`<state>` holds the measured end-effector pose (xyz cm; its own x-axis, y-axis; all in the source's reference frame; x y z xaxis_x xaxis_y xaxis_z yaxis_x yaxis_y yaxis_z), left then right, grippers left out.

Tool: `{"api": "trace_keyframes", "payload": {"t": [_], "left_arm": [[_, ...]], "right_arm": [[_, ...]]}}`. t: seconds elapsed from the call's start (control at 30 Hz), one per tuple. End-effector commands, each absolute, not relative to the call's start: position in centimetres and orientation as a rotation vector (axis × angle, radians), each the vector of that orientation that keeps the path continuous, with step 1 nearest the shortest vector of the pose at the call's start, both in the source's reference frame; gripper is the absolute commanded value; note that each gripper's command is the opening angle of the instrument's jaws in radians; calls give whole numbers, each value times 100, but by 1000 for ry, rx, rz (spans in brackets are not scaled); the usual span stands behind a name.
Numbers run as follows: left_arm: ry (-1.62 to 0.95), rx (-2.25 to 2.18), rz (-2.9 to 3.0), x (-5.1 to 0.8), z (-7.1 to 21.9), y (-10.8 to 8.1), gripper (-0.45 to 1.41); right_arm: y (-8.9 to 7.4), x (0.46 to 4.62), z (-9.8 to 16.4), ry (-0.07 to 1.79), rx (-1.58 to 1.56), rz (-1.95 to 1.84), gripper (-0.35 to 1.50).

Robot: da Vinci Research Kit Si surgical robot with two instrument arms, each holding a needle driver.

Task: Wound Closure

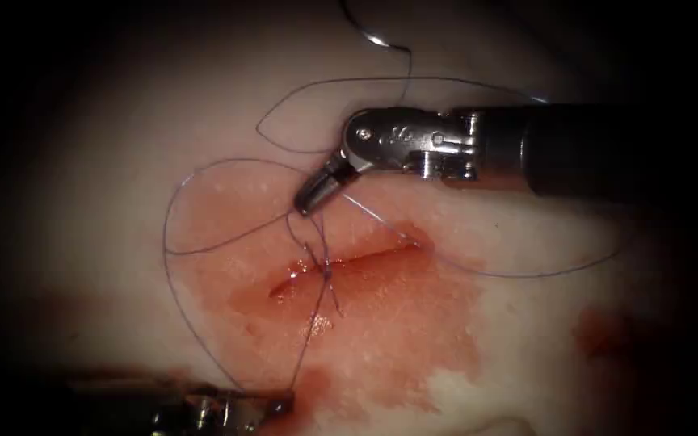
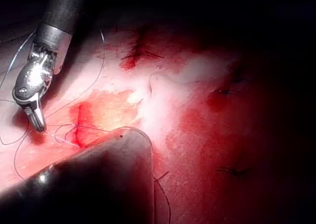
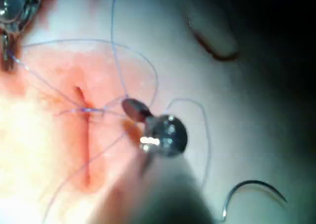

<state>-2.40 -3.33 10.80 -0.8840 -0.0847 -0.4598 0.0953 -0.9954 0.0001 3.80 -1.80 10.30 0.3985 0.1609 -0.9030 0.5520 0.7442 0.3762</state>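
The cut (image 1: 349, 265) runs across the tissue (image 1: 527, 266) in a patch of red fluid, with one stitch (image 1: 329, 273) through its left part. My right tool (image 1: 307, 205) reaches in over the tissue, just left of and above the stitch, shut on the thread (image 1: 203, 246). At the near edge, my left tool (image 1: 278, 402) is shut on a strand that rises straight to the stitch. The curved needle (image 1: 377, 38) lies free on the far tissue, held by neither tool; it is the needle (image 3: 254, 188) of the right wrist view, near my right tool (image 3: 131, 107).
Loose thread loops widely left of the cut and trails off to the right (image 1: 543, 273). A second red patch (image 1: 599, 331) marks the tissue at the right. The left wrist view shows older stitches (image 2: 232, 171) in the tissue.
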Motion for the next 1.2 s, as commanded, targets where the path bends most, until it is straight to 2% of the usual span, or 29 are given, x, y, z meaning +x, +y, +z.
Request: {"api": "trace_keyframes", "payload": {"t": [0.03, 0.27, 0.6, 0.93, 1.2], "left_arm": [[39, 724, -2961, -246, 1084, -337, -45], [44, 731, -2960, -252, 1077, -341, -45], [46, 735, -2958, -259, 1069, -347, -45], [49, 748, -2949, -264, 1061, -361, -45], [61, 754, -2935, -268, 1068, -378, -45]], "right_arm": [[-173, 392, 1033, 1155, 710, -258, -35], [-176, 388, 1031, 1110, 648, -80, -35], [-208, 361, 1023, 927, 583, 491, -35], [-217, 359, 1018, 993, 719, 1067, -35], [-201, 336, 1028, 1058, 866, 1510, -35]]}}
